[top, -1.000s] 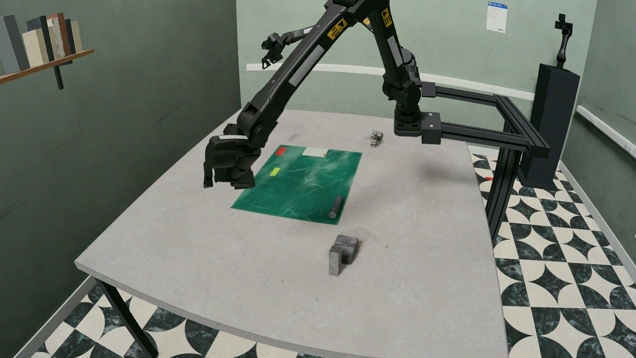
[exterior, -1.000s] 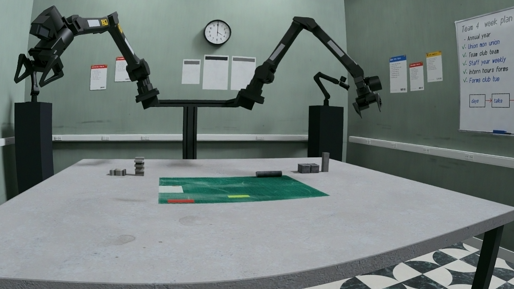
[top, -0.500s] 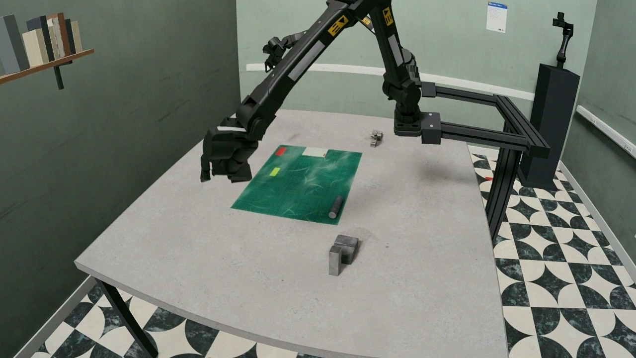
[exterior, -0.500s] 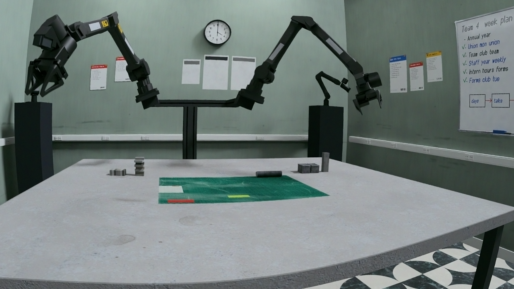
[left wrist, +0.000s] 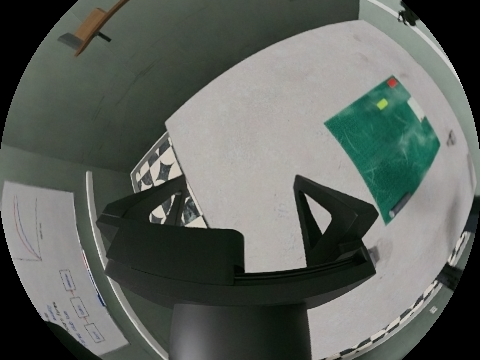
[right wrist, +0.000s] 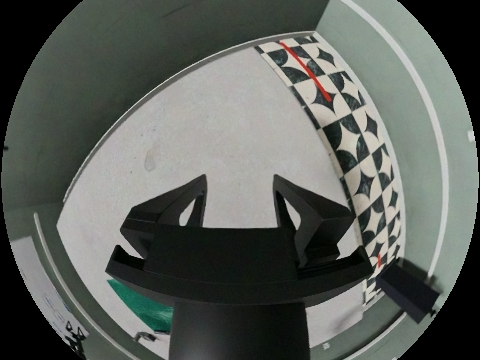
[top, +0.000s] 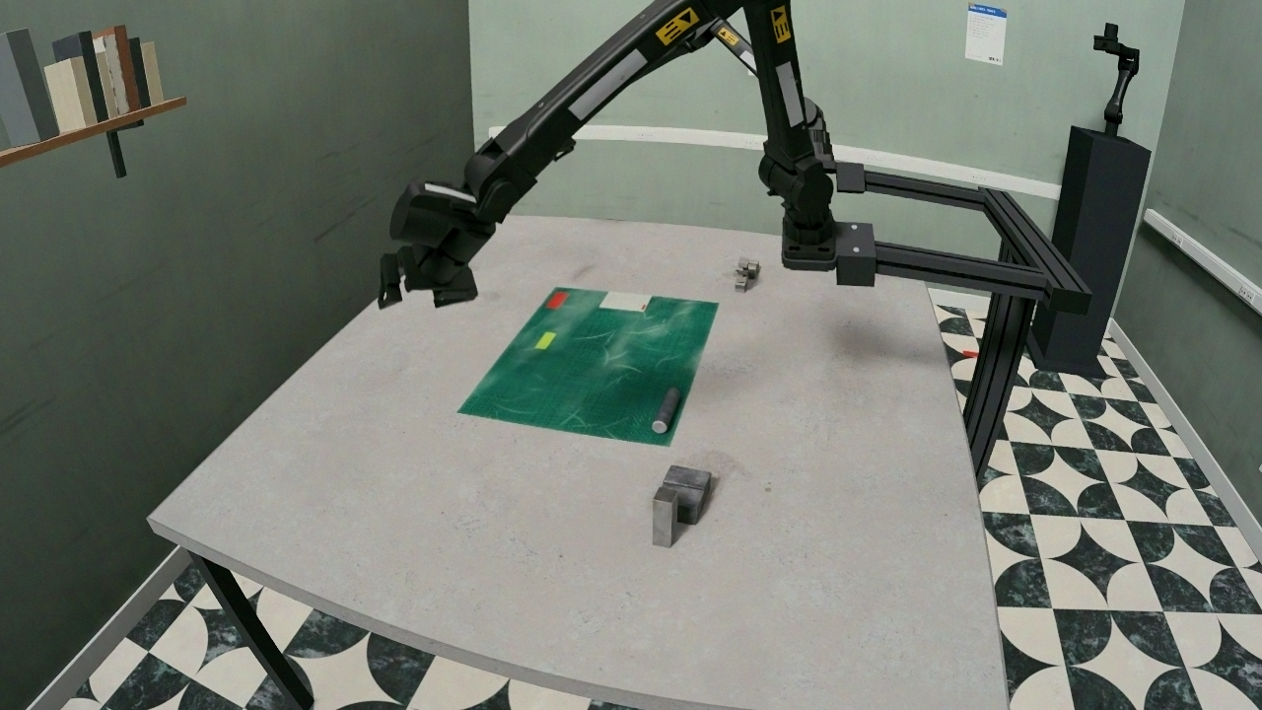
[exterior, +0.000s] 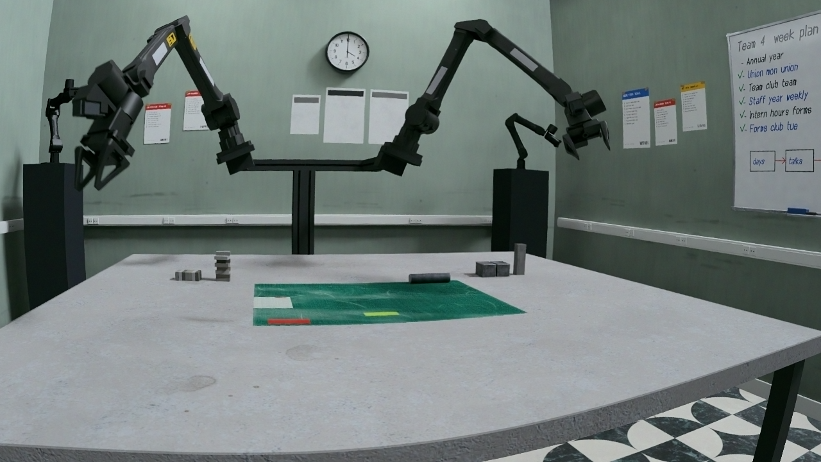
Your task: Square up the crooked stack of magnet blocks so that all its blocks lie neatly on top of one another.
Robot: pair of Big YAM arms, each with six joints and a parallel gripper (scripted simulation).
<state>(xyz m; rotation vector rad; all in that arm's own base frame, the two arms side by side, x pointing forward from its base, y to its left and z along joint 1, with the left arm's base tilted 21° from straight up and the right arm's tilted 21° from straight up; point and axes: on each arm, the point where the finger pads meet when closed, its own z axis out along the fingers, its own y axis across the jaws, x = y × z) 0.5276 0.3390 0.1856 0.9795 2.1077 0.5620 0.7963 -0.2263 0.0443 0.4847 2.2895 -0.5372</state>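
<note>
In the exterior view, reading clock directions from the green rectangular mat (top: 591,371) (exterior: 344,301) (left wrist: 390,145) (right wrist: 145,310), the right gripper (exterior: 88,188) (right wrist: 240,180) hangs at ten o'clock above the tabletop (top: 441,530) (exterior: 401,373) (left wrist: 250,125) (right wrist: 225,125), fingers partly spread, holding nothing. A low row of grey magnet blocks (top: 748,264) (exterior: 188,275) lies near nine o'clock. Just beside it, between nine and ten, stands the crooked stack of grey and silvery magnet blocks (top: 741,281) (exterior: 222,265), its long axis upright, its layers offset sideways. A dark grey cylinder (top: 666,410) (exterior: 429,278) (left wrist: 400,205) lies on the mat toward two o'clock. Two dark grey blocks (top: 687,488) (exterior: 492,269) and an upright grey rectangular block (top: 665,518) (exterior: 519,259) sit between two and three. The left gripper (top: 420,303) (exterior: 592,153) (left wrist: 240,180) hangs at two, fingers widely spread, holding nothing.
</note>
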